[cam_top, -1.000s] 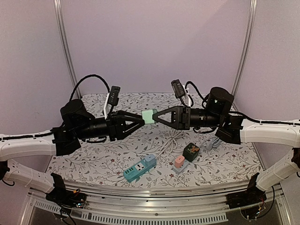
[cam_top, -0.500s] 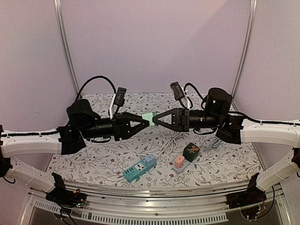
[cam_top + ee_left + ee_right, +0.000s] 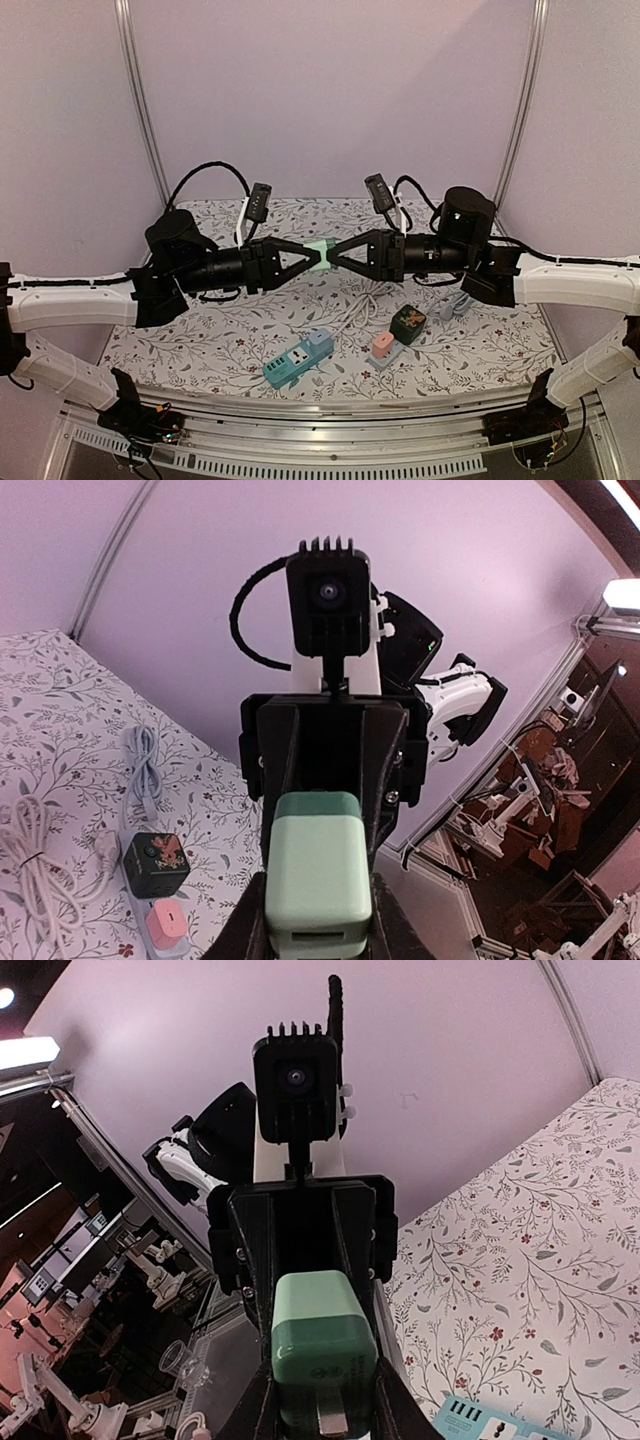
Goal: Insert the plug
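Note:
A pale green plug (image 3: 319,252) hangs in mid-air above the table's middle, between both grippers. My left gripper (image 3: 312,257) comes from the left, its fingers closed against the plug's sides (image 3: 316,880). My right gripper (image 3: 332,253) comes from the right and is shut on the plug's darker green end (image 3: 322,1355), with a metal prong showing below. The two grippers face each other tip to tip. The teal and blue power strip (image 3: 298,362) lies on the table near the front, and its corner shows in the right wrist view (image 3: 492,1422).
A black cube adapter (image 3: 407,322) and a pink adapter (image 3: 382,346) sit on a grey strip to the right of the power strip. A coiled white cable (image 3: 364,305) and a grey cable (image 3: 452,305) lie nearby. The floral table mat (image 3: 200,340) spans the table.
My left arm has moved right towards the plug, and its fingers have closed from about half open onto it. My right gripper has held the plug nearly still.

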Available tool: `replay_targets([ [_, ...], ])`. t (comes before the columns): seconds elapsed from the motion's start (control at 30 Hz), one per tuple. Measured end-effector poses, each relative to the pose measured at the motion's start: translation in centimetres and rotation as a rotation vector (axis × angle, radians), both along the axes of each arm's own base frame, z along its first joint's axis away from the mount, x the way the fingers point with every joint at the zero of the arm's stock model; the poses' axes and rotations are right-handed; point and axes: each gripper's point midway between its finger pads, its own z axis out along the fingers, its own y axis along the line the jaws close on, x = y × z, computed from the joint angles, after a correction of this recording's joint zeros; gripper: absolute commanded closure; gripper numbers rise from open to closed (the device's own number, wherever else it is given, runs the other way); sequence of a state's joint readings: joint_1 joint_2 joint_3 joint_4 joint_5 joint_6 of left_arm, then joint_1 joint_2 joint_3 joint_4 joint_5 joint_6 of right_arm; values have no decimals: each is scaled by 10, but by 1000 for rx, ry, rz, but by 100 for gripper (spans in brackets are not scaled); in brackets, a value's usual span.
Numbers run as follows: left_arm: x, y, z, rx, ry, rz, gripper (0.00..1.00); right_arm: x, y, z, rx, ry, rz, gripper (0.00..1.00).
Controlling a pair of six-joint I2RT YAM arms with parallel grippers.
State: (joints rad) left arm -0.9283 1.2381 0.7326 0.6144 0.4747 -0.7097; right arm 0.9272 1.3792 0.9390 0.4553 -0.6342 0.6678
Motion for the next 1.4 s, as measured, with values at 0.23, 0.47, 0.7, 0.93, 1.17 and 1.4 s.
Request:
replay_targets([
  [0.23,1,-2,1,-12,3,-7,100,2,-2,0,-9,2,-22,37],
  [0.47,1,-1,-1,0,-5,1,100,10,-5,-22,-108,1,-84,1],
  [0.7,0,10,1,18,-19,40,100,24,-24,-35,-243,-52,-214,1],
  [0.93,-4,33,7,51,-52,109,100,44,-53,-29,-307,-174,-396,1],
  [1.17,-2,63,-5,127,-68,229,100,70,-74,-36,-377,-208,-574,1],
  [1.4,13,87,-48,347,-17,368,100,66,-74,-49,-421,-233,-544,1],
])
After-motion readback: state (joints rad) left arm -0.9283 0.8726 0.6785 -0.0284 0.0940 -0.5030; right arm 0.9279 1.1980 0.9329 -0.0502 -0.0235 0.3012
